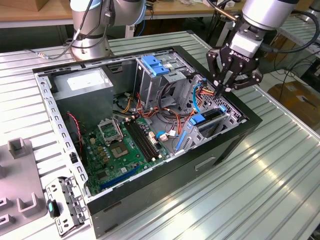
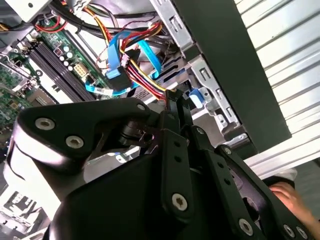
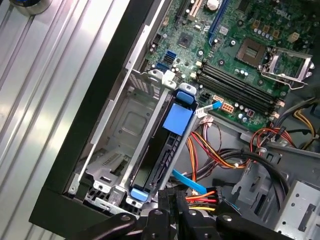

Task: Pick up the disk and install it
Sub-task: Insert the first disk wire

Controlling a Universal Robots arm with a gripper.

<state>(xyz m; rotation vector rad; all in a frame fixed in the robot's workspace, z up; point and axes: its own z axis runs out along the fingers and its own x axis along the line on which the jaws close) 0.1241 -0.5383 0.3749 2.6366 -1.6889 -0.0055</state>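
The disk (image 1: 210, 119) stands on edge in the drive bay at the corner of the open computer case (image 1: 235, 145), on the exterior view's right. Its dark body sits between bright blue carrier rails. In the first wrist view the disk (image 3: 156, 159) shows as a dark slab with a blue tab on top, lying along the grey bay wall. My gripper (image 1: 220, 91) hangs just above the far end of the disk, fingers nearly shut with cables held between them. Its tips (image 2: 174, 96) sit in a bundle of red, yellow and blue cables (image 2: 131, 64).
A green motherboard (image 1: 122, 145) fills the case floor. A tall grey cage with a blue latch (image 1: 154, 66) stands at the back beside a power supply (image 1: 82, 82). A grey fixture (image 1: 20, 175) and loose bracket (image 1: 64, 202) lie outside. A person's hand (image 2: 290, 196) is nearby.
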